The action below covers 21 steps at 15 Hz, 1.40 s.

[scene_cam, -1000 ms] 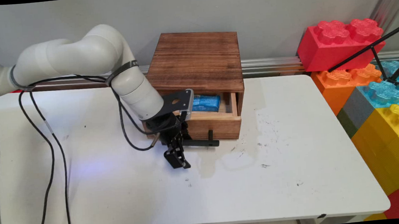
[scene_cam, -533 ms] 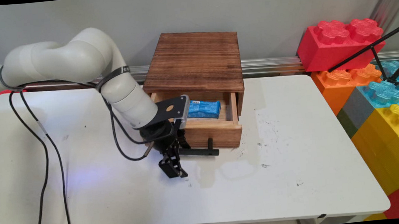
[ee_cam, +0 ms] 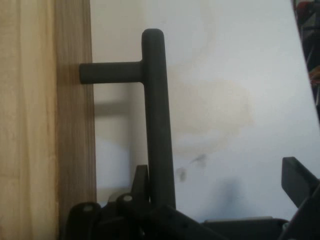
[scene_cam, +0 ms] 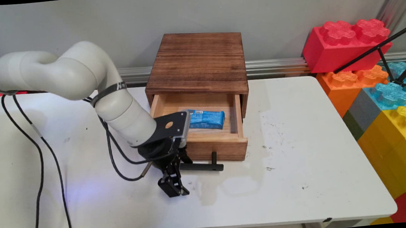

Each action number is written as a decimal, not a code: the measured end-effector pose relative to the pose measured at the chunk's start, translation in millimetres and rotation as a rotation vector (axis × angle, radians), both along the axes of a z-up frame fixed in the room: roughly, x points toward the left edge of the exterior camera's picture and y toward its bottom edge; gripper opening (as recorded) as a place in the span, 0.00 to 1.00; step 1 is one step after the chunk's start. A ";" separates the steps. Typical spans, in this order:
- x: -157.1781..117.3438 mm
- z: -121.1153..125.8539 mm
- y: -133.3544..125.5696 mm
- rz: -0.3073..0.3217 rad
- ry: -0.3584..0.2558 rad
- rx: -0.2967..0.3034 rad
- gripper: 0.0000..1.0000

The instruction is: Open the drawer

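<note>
A dark wooden box (scene_cam: 198,60) stands at the back of the white table (scene_cam: 302,178). Its light wooden drawer (scene_cam: 216,147) is pulled out toward the near side. Inside it lies a blue packet (scene_cam: 205,118). The drawer's black bar handle (scene_cam: 201,166) sticks out in front. My gripper (scene_cam: 174,188) is at the handle's left end, pointing down at the table. In the hand view the handle (ee_cam: 157,125) runs up between the two fingers, close against the left finger (ee_cam: 140,182). The right finger (ee_cam: 297,180) stands far off, so the gripper (ee_cam: 217,175) is open.
Large toy bricks, red (scene_cam: 346,44), orange (scene_cam: 345,83), blue (scene_cam: 393,93) and yellow (scene_cam: 404,141), are stacked past the table's right edge. A black tripod leg (scene_cam: 379,47) crosses them. Black cables (scene_cam: 43,155) hang from the arm on the left. Faint stains (scene_cam: 241,181) mark the table before the drawer.
The drawer has slid out toward the near side, showing more of the blue packet. The gripper has moved the same way with the handle, slightly left.
</note>
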<state>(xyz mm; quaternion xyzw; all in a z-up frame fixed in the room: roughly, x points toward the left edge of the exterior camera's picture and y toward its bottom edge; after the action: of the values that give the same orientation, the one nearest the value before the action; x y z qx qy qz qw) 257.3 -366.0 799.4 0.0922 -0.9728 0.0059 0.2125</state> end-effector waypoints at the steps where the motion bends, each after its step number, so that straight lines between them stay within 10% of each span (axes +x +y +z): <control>1: -1.3 -0.5 4.4 -0.001 0.002 0.000 1.00; 21: -6.9 4.1 40.5 -0.022 0.032 -0.005 1.00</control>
<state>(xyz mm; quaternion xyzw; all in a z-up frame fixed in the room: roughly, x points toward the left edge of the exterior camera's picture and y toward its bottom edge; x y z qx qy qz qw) 250.4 -325.5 803.6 0.0810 -0.9702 0.0044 0.2281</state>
